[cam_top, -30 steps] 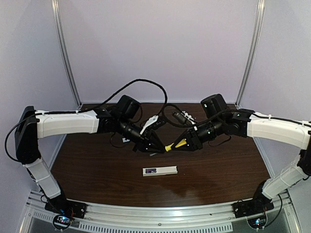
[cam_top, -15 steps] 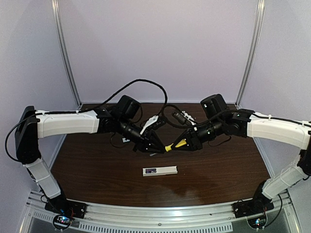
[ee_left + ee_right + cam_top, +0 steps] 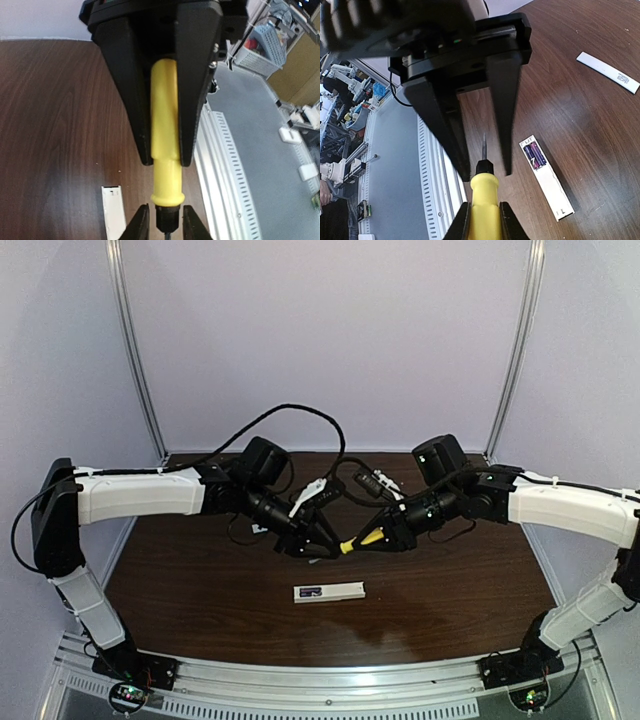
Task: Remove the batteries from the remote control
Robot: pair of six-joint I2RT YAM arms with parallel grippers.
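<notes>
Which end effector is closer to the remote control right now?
Left. The left end effector hovers just behind the remote control; the right end effector, gripping the screwdriver, sits farther back-right.

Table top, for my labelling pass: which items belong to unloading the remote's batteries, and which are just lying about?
Job in hand: remote control; batteries, in its open bay; yellow-handled screwdriver, held by the right gripper.
Lying about: white cover strip, apart from the remote control.

Yellow-handled screwdriver [image 3: 366, 537] aloft over dark wood table [image 3: 200, 590]. 1 white cover strip [image 3: 608, 72] flat on tabletop.
</notes>
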